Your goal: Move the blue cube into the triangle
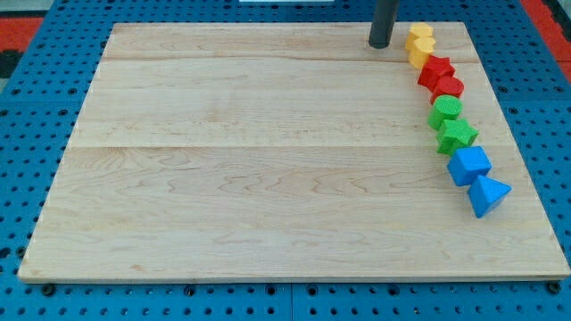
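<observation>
The blue cube (468, 164) sits near the board's right edge, touching the blue triangle block (487, 194) just below it. Above them a curved line of blocks runs up the right side: a green star (457, 135), a green round block (445, 111), a red round block (449, 87), a red star (435, 69), and two yellow blocks (421, 45) at the top. My tip (381, 44) rests at the view's top, just left of the yellow blocks and far above the blue cube.
The wooden board (268, 169) lies on a blue perforated table (27, 134). All blocks crowd the board's right edge.
</observation>
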{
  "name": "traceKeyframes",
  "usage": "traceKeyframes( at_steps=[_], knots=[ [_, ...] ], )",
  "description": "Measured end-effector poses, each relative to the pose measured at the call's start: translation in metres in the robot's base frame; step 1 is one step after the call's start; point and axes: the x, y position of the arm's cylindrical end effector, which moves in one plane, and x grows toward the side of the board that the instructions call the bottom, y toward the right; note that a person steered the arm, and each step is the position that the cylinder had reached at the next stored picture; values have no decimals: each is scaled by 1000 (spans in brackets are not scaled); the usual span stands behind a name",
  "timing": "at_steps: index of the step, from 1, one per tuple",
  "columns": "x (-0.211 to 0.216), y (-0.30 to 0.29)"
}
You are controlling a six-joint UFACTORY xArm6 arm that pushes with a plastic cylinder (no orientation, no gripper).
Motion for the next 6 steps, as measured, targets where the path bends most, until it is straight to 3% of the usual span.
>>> traceKeyframes(
  at_steps=[1, 3, 4, 6],
  knots=[
    [-28, 9],
    [-22, 115],
    [30, 111],
    [220, 103]
  ],
)
